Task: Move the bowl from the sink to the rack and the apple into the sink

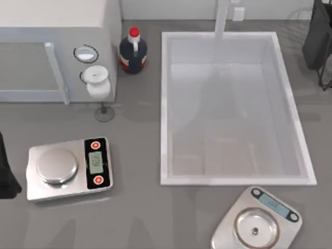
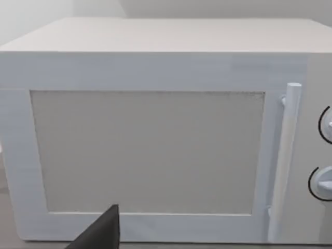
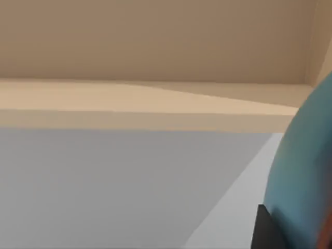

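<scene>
Bowl (image 3: 306, 171) hard against right gripper's finger (image 3: 267, 231); sink (image 1: 166, 104) bare.

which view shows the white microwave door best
The left wrist view: it faces the white box-shaped microwave front-on, showing the whole door panel, its upright handle and part of the dials. The top view shows it from above, at the table's left rear. The right wrist view faces elsewhere.

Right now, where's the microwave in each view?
Top: microwave at the upper left, beside the bottle.
Left wrist: microwave seen door-on, close up.
Right wrist: a tan wall and a blue curved surface, likely the bowl.
Shared landmark: the door handle, also in left wrist.
</scene>
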